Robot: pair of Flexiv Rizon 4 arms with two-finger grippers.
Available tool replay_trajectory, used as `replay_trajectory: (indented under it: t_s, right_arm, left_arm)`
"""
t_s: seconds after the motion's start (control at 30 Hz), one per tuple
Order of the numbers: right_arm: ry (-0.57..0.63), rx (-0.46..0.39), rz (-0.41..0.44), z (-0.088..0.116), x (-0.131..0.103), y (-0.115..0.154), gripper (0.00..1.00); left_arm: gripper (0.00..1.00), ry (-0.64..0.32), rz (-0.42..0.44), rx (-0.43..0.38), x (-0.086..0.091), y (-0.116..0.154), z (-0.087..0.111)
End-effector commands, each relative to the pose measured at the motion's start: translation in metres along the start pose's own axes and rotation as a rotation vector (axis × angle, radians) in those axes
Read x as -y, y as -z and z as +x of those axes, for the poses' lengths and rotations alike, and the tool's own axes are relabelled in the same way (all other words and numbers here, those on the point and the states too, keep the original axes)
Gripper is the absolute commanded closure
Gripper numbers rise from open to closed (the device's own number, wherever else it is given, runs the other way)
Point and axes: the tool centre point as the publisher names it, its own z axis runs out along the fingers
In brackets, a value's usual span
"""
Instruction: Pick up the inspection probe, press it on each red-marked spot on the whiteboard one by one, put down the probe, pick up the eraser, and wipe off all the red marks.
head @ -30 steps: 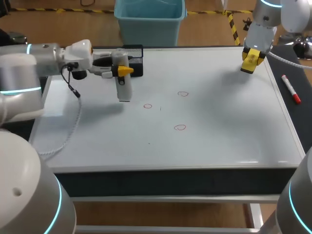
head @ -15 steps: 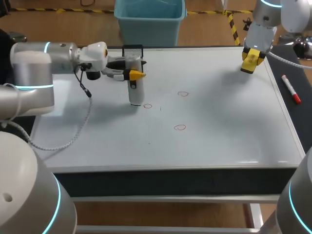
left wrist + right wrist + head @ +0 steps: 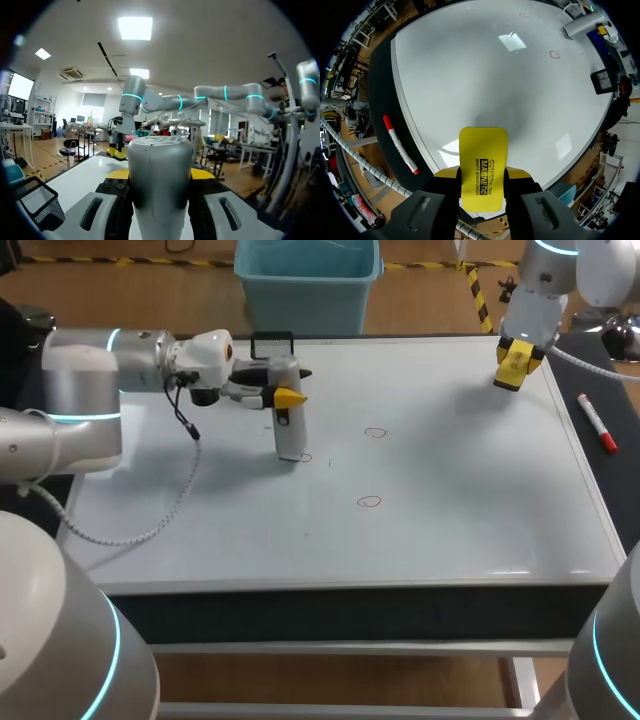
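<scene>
Whiteboard (image 3: 450,530): probe (image 3: 288,432) tip partly hides 9 o'clock mark (image 3: 306,456); left jaws clamped on probe, right jaws on eraser (image 3: 483,165).

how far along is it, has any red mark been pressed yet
Done: the probe is picked up, the left gripper shut on it. In hand: its tip stands beside the leftmost red mark; contact is unclear. Left: the far red mark and near red mark, setting the probe down, then wiping all three; the right gripper already holds the eraser.

Red marker (image 3: 597,424) and, seemingly, a mesh basket (image 3: 272,340).
</scene>
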Motion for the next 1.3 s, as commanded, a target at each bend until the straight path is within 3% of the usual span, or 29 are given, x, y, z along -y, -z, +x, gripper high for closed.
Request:
replay_trajectory:
  t_s: [0.03,1.3]
  right_arm:
    - [0.003,-0.002,0.001,0.001,0.000,0.002,1.00]
    - [0.003,-0.002,0.001,0.001,0.000,0.002,1.00]
  left_arm:
    - [1.00,0.001,0.003,-0.048,-0.003,-0.006,-0.006]
    - [1.00,0.011,-0.029,-0.110,-0.017,-0.019,-0.001]
